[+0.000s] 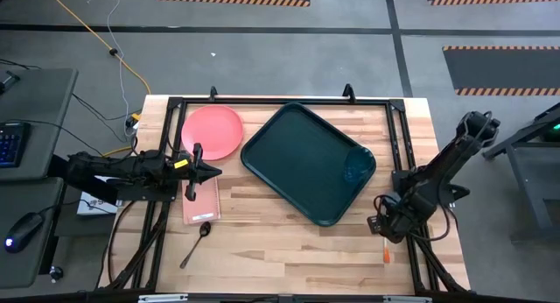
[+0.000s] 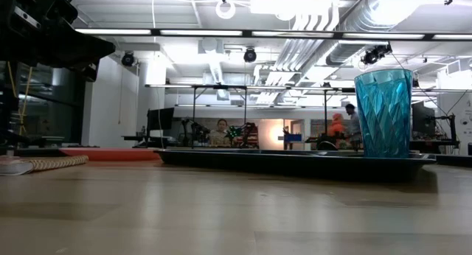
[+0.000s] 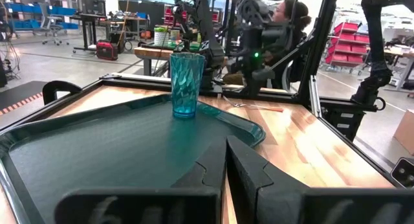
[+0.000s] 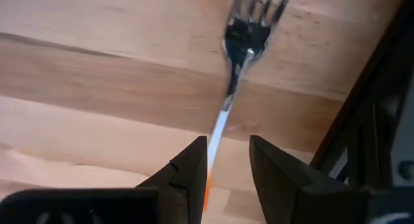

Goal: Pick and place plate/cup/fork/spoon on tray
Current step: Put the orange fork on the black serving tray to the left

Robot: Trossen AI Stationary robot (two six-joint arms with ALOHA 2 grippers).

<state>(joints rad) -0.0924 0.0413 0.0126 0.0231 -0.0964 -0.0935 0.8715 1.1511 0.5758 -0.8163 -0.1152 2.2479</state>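
The dark green tray (image 1: pixel 297 154) lies mid-table with the teal cup (image 1: pixel 357 167) upright in its right corner; the cup also shows in the low view (image 2: pixel 383 111) and the left wrist view (image 3: pixel 186 85). The salmon plate (image 1: pixel 212 132) lies flat left of the tray. The dark spoon (image 1: pixel 197 242) lies near the front left. The fork (image 4: pixel 249 30) lies flat near the table's right front, its orange handle (image 1: pixel 386 253) toward the near edge. My right gripper (image 4: pixel 228 162) is low over it, open, fingers either side of the handle. My left gripper (image 1: pixel 216 172) is shut and empty at the tray's left side.
A pink rectangular slab (image 1: pixel 201 202) lies under my left arm, between the plate and the spoon. A black frame (image 1: pixel 398 137) runs around the table's edges, close to my right gripper. People sit in the room beyond the table.
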